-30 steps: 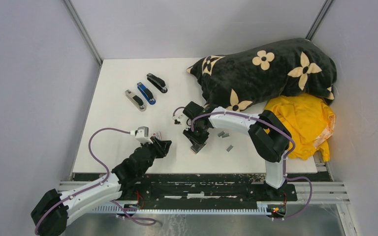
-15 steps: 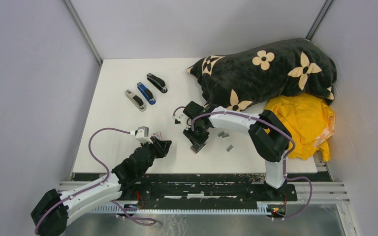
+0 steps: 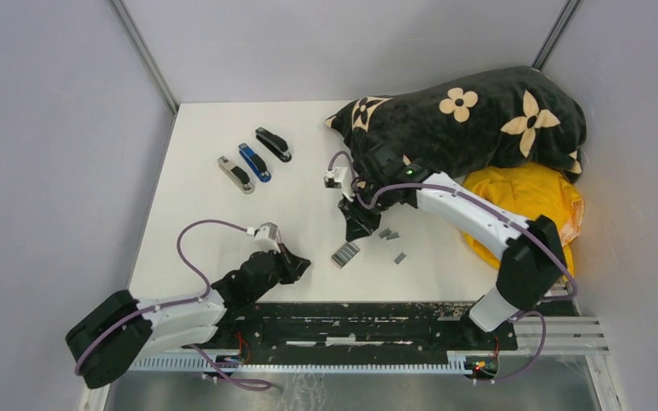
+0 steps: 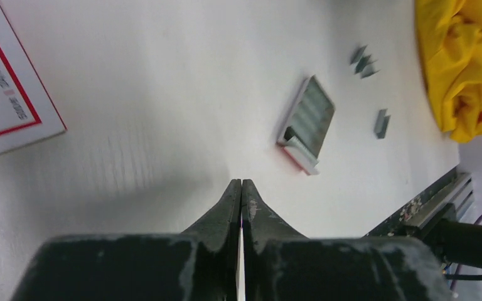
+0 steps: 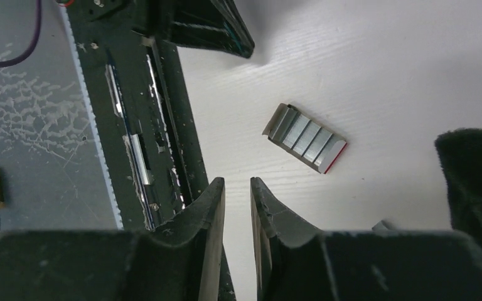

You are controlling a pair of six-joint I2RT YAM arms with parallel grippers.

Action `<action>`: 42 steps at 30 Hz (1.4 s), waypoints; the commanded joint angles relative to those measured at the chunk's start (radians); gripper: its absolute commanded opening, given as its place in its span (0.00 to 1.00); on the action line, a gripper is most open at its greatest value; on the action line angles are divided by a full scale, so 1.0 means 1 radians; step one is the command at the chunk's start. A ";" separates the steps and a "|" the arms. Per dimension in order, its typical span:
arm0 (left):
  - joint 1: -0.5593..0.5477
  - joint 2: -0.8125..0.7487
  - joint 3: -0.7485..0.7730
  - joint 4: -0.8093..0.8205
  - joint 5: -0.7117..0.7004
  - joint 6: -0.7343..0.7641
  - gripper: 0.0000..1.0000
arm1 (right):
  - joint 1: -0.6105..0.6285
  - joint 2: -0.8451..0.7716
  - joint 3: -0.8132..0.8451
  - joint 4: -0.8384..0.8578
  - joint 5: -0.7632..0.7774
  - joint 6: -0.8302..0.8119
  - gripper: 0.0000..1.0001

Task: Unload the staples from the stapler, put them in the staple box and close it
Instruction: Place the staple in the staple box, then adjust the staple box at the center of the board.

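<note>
Far left on the flat white table (image 3: 223,231), three staplers sit in a row. The silver-grey metal stapler (image 3: 236,174) is nearest, the blue stapler (image 3: 255,162) is in the middle and the black stapler (image 3: 273,144) is farthest back. Far right lies the black flower-patterned plush blanket (image 3: 463,120), with the crumpled yellow cloth (image 3: 523,205) just in front. Mid-table, towards the front edge, sits the small open tray of staple strips (image 3: 345,253), with loose grey metal staples (image 3: 386,233) just right of it.

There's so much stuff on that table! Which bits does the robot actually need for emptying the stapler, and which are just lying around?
For the job:
- black stapler
- blue stapler
- grey stapler
- loose staples
- small open box

Just lying about:
- flowered blanket
- yellow cloth
</note>
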 commanded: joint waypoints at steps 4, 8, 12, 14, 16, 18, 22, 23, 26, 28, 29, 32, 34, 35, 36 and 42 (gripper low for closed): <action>-0.053 0.309 0.120 0.129 0.110 -0.155 0.03 | -0.049 -0.207 -0.069 0.027 -0.149 -0.130 0.28; -0.098 0.446 0.195 0.137 0.085 -0.189 0.03 | -0.069 -0.220 -0.071 0.027 -0.155 -0.121 0.28; -0.103 0.571 0.251 0.127 0.072 -0.220 0.03 | -0.072 -0.226 -0.073 0.026 -0.167 -0.116 0.28; -0.102 0.613 0.267 0.116 0.051 -0.229 0.03 | -0.072 -0.228 -0.073 0.027 -0.171 -0.115 0.28; -0.102 0.638 0.280 0.106 0.026 -0.234 0.03 | -0.072 -0.230 -0.074 0.026 -0.171 -0.113 0.28; -0.098 0.647 0.293 0.090 0.006 -0.231 0.03 | -0.072 -0.228 -0.073 0.026 -0.169 -0.111 0.28; -0.058 0.629 0.316 0.056 -0.012 -0.200 0.03 | -0.072 -0.224 -0.073 0.027 -0.169 -0.109 0.28; -0.043 0.621 0.320 0.049 -0.011 -0.185 0.03 | -0.072 -0.224 -0.073 0.027 -0.169 -0.108 0.28; 0.014 0.609 0.343 0.043 0.013 -0.133 0.03 | -0.073 -0.218 -0.073 0.027 -0.168 -0.108 0.29; 0.052 0.614 0.364 0.053 0.047 -0.093 0.03 | -0.073 -0.215 -0.072 0.026 -0.166 -0.106 0.29; 0.071 0.622 0.377 0.059 0.066 -0.073 0.03 | -0.073 -0.214 -0.071 0.027 -0.165 -0.105 0.29; 0.115 0.630 0.401 0.084 0.145 -0.023 0.03 | -0.077 -0.218 -0.072 0.024 -0.165 -0.105 0.30; 0.121 0.595 0.401 0.081 0.167 0.009 0.04 | -0.082 -0.220 -0.072 0.021 -0.169 -0.106 0.32; 0.120 0.571 0.390 0.082 0.173 0.014 0.05 | -0.086 -0.219 -0.072 0.018 -0.174 -0.110 0.33; 0.119 0.538 0.368 0.084 0.182 0.014 0.07 | -0.089 -0.219 -0.072 0.015 -0.179 -0.114 0.34; -0.036 0.422 0.374 -0.087 0.107 -0.060 0.39 | -0.093 -0.216 -0.064 -0.001 -0.191 -0.126 0.37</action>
